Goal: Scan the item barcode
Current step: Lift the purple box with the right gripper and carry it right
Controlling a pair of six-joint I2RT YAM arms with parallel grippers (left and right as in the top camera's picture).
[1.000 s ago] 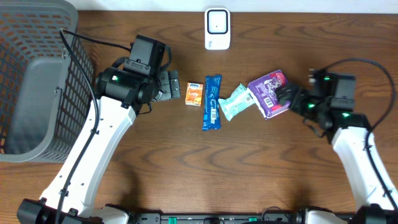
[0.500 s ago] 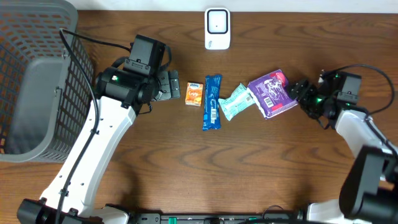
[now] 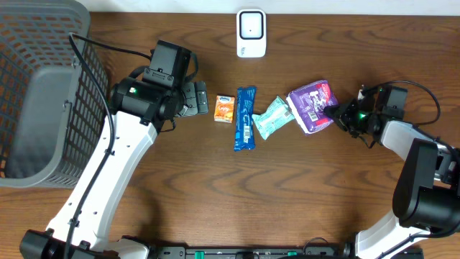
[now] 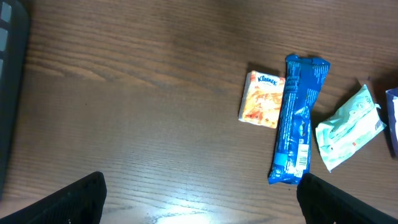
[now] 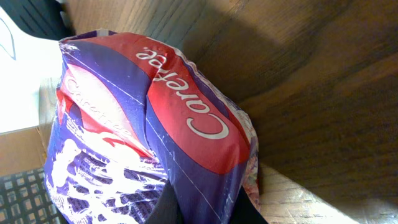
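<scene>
Purple pack (image 3: 309, 108) beside mint packet (image 3: 273, 117); scanner (image 3: 251, 32) apart.

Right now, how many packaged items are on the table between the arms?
4, in a row: orange tissue pack nearest the left arm, then blue bar, then green packet, then purple pack, pinched by the right claw.

Soft even light, faint glare on the table (image 4: 180, 208), heavy shadow across the right wrist view.
</scene>
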